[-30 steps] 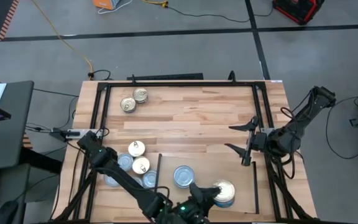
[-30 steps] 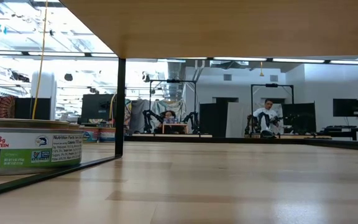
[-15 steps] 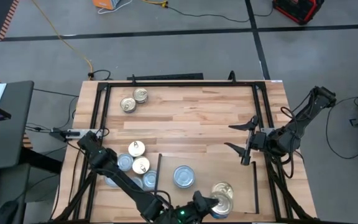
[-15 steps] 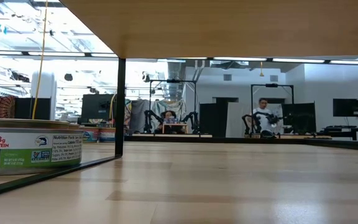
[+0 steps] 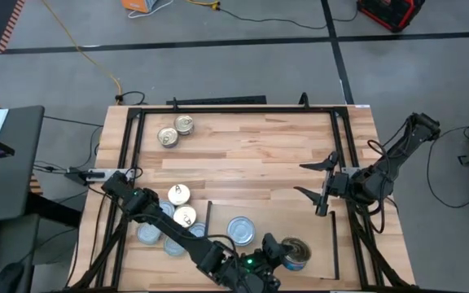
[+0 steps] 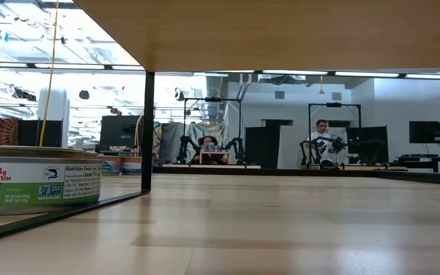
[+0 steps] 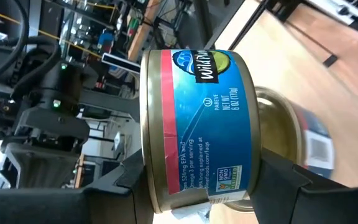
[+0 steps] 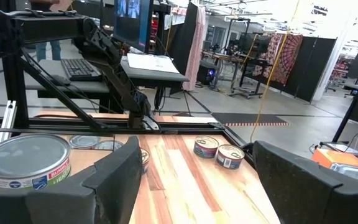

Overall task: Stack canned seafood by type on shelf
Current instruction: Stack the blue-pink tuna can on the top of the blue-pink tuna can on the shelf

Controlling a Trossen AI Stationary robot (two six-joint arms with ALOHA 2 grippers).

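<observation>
Tin [image 7: 194,124] blue-labelled, red band, gold rim, clamped between left fingers [image 7: 98,193]; right fingers [image 8: 120,171] spread, empty.

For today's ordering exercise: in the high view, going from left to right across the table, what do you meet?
Loose tins at the table's left → silvery tin → left tool clamped on a tin → right tool, open, holding nothing.

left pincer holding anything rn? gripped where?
Yes: the left pincer holds a round blue-labelled metal tin with a red band, pinched across its flat ends. The right pincer is open and empty.
</observation>
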